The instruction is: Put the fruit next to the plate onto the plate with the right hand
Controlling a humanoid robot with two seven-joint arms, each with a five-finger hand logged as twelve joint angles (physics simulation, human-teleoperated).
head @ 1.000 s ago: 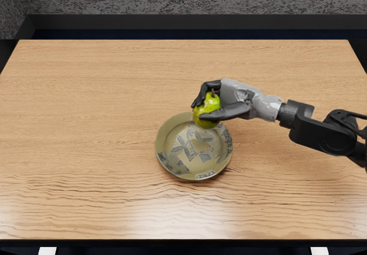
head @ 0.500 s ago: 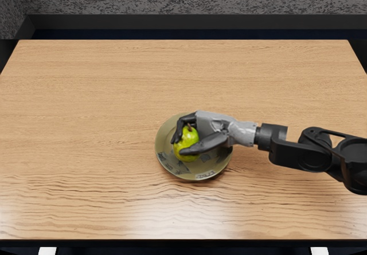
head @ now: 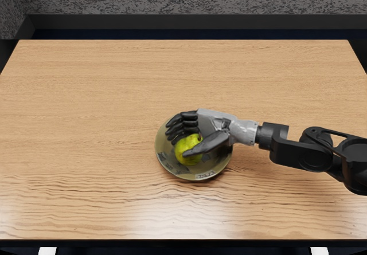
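Looking down, I am seeing the green fruit (head: 187,149) sitting on the plate (head: 198,173), near the table's (head: 86,94) centre. The right hand (head: 209,127) is hovering around it, holding its fingers (head: 179,126) apart, thumb lying along its near side.

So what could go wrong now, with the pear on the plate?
The right hand has its fingers spread above the pear, but the thumb lies across its front, so withdrawing could drag it. The pear is round and the plate looks shallow, so a nudge might roll it onto the table.
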